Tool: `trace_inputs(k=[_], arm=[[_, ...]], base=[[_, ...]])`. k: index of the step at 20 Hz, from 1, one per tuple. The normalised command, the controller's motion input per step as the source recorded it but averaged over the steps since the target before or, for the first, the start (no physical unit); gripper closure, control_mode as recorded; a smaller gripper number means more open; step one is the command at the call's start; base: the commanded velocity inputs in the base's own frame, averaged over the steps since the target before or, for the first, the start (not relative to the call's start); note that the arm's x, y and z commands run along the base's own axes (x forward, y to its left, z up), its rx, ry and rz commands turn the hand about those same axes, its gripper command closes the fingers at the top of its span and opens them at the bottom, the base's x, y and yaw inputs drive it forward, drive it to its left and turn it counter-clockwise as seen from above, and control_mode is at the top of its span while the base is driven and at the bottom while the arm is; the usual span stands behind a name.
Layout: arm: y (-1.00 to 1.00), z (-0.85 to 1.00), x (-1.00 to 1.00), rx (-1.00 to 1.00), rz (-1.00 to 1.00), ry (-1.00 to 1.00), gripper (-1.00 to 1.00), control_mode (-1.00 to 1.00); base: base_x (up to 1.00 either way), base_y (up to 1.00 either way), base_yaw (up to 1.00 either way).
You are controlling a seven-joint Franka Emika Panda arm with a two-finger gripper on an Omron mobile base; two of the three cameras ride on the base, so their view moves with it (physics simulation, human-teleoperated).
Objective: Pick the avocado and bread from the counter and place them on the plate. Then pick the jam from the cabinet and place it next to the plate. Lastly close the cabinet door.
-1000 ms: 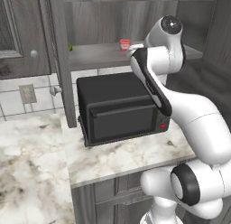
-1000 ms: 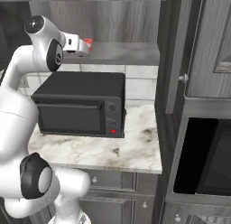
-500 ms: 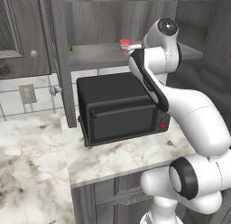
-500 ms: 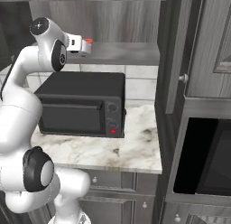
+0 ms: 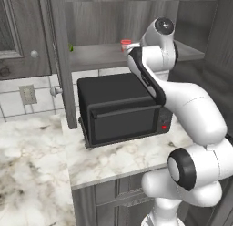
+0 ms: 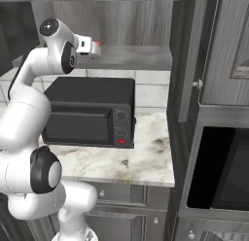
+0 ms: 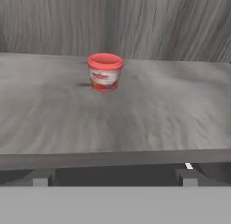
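The dark grey wooden wall cabinet [image 5: 113,24] stands open above a black toaster oven [image 5: 120,109]. The white arm bends up high, reaching its gripper [image 7: 113,175] toward the shelf, fingers spread wide apart. The small red jam jar [image 7: 104,72] sits upright further back, untouched.

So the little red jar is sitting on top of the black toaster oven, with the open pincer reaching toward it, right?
Not quite. The jam stands on the grey shelf inside the cabinet, above the toaster oven, not on top of it; the hand view and left base view show this. The rest holds: the pincer is open and pointed at the jar, not yet touching it.
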Motion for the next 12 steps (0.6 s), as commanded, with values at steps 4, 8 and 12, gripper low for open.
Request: trace_inputs(k=[4,8,12], arm=[[0.01,-0.03,0.24,0.0,0.0,0.0,-1.0,-1.0],[0.04,-0.03,0.22,0.0,0.0,0.0,-1.0,-1.0],[0.11,-0.02,0.18,0.0,0.0,0.0,-1.0,-1.0]], base=[[0.0,0.0,0.0],[0.0,0.0,0.0],[0.0,0.0,0.0]])
